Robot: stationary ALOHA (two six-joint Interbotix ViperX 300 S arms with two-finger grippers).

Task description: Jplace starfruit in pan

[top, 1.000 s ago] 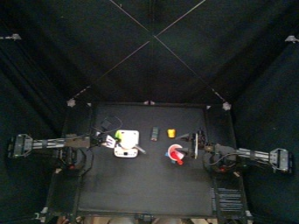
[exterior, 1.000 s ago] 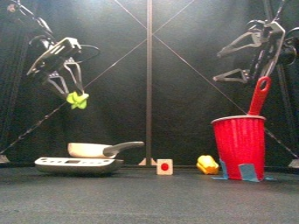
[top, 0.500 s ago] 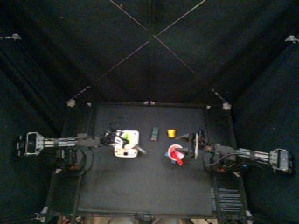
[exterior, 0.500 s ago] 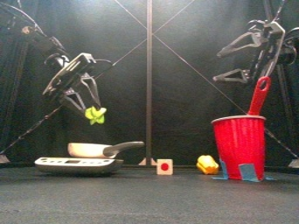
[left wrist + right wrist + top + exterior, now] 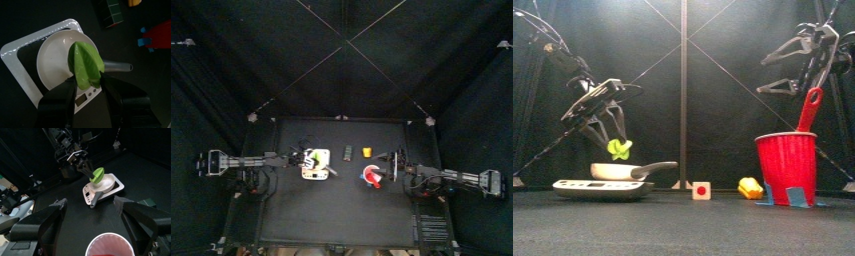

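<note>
Left arm reaches in from the left, wrist tilted steeply down, left gripper (image 5: 609,135) hanging over the pan (image 5: 617,171). Its jaws are clamped on the starfruit (image 5: 619,150), which hangs just above the pan rim, not touching it in the front view. Left wrist view: starfruit (image 5: 85,70) sits between the jaws, right over the pan's (image 5: 52,59) white bowl. The pan rests on a flat white toy stove with a grey handle (image 5: 655,168) sticking out toward the middle.

Right arm rests raised at the right, right gripper (image 5: 800,58) high above the red cup (image 5: 786,168), jaws spread apart and empty. A red utensil (image 5: 810,108) stands in the cup. Long dark green block and yellow-orange piece (image 5: 750,187) lie on the table (image 5: 684,225) between stove and cup.
</note>
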